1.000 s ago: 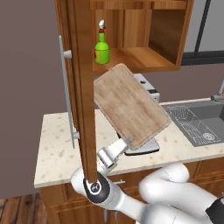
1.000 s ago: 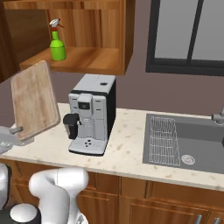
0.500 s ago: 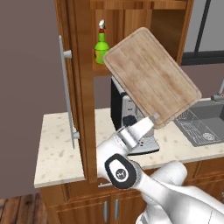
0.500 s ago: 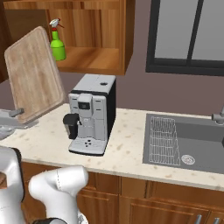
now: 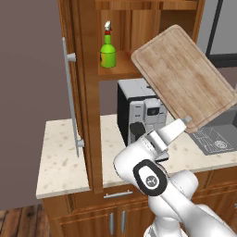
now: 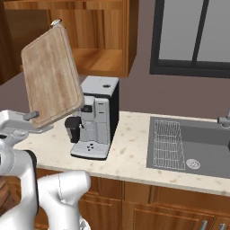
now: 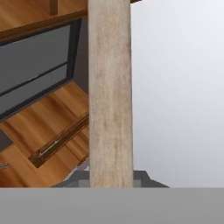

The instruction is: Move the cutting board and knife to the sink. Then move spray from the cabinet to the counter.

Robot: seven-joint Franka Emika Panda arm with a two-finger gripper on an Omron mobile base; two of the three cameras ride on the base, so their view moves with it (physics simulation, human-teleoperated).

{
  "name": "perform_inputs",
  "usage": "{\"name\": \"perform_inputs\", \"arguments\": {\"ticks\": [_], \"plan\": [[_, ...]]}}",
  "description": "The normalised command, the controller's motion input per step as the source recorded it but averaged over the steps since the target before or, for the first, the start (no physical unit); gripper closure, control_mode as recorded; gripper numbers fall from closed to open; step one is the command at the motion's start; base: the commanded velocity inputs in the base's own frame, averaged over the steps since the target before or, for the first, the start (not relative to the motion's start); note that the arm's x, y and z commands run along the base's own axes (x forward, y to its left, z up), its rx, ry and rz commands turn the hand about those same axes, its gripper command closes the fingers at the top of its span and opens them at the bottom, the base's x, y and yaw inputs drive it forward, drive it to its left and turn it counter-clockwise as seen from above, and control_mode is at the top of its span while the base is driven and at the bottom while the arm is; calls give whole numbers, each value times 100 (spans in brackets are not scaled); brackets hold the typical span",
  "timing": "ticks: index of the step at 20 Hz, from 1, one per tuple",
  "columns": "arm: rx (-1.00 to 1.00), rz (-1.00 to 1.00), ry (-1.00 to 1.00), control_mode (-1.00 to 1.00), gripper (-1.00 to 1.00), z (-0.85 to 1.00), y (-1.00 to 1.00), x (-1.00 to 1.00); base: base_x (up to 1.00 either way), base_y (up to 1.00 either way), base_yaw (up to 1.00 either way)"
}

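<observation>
Left base view: cutting board (image 5: 184,77) raised on edge above the coffee machine (image 5: 141,109), fingers (image 5: 185,121) clamped shut on its lower edge. Held high, probably to clear the machine toward the sink (image 6: 194,147); spray (image 5: 108,47) on the cabinet (image 5: 83,92) shelf.

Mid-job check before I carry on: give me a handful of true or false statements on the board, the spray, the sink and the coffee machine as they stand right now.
1. The gripper is shut on the cutting board, holding it up in the air, tilted. True.
2. The cutting board already lies in the sink. False: it is held above the counter, left of the coffee machine in the right base view.
3. The spray stands on the shelf of the cabinet. True.
4. The spray is lying on the counter. False: it is upright in the cabinet.
5. The coffee machine stands on the counter. True.
</observation>
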Motion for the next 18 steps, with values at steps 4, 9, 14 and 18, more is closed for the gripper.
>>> {"name": "perform_inputs", "arguments": {"ticks": [4,9,14,18], "plan": [[0,-6,0,-100,100,0,-21,-6,0,0,0],[-2,0,0,-100,100,0,1,0,0,0,0],[2,-1,-6,-100,100,0,-33,-23,0,0,0],[4,-4,0,-100,100,0,-69,-44,0,0,0]]}}
